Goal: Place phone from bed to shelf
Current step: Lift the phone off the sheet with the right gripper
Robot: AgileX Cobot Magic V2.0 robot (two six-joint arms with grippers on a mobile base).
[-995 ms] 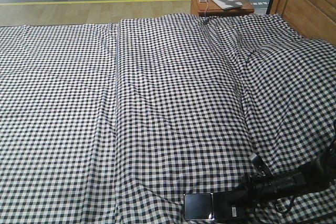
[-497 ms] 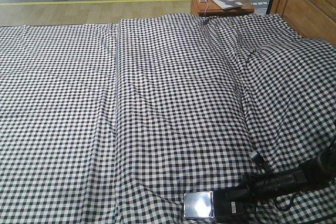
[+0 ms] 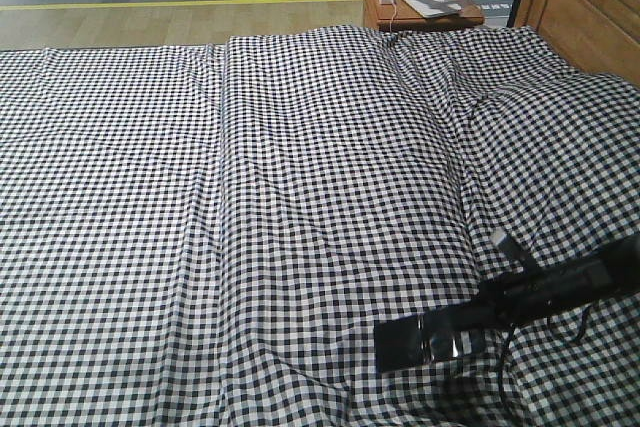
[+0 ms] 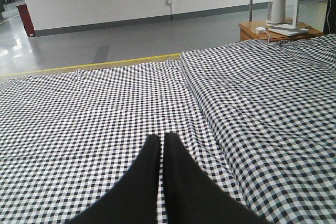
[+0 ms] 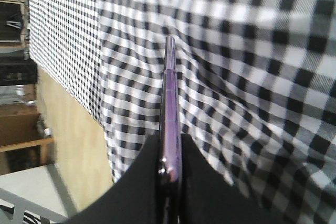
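Observation:
The phone (image 3: pixel 415 342), a thin black slab, hangs just above the bed (image 3: pixel 300 197) at the near right, casting a shadow on the checked cloth. My right gripper (image 3: pixel 478 319) reaches in from the right and is shut on its right end. From the right wrist, the phone (image 5: pixel 170 103) shows edge-on with a pinkish-purple rim, pinched between the black fingers of the right gripper (image 5: pixel 170 140). My left gripper (image 4: pixel 160 139) is shut with nothing in it, over the bed (image 4: pixel 105 103). The shelf shows blurred past the bed's edge, from the right wrist.
The brown headboard (image 3: pixel 590 7) stands at the far right. A reddish-brown side table (image 3: pixel 420 2) with white items stands beyond the bed, also seen as the side table (image 4: pixel 273 27). Blurred wooden boards (image 5: pixel 21 140) and floor lie past the bed's edge.
The phone lay flat on the cloth at the bottom edge with the right gripper at its end. It is now lifted off the bed, up and a little right, in that gripper.

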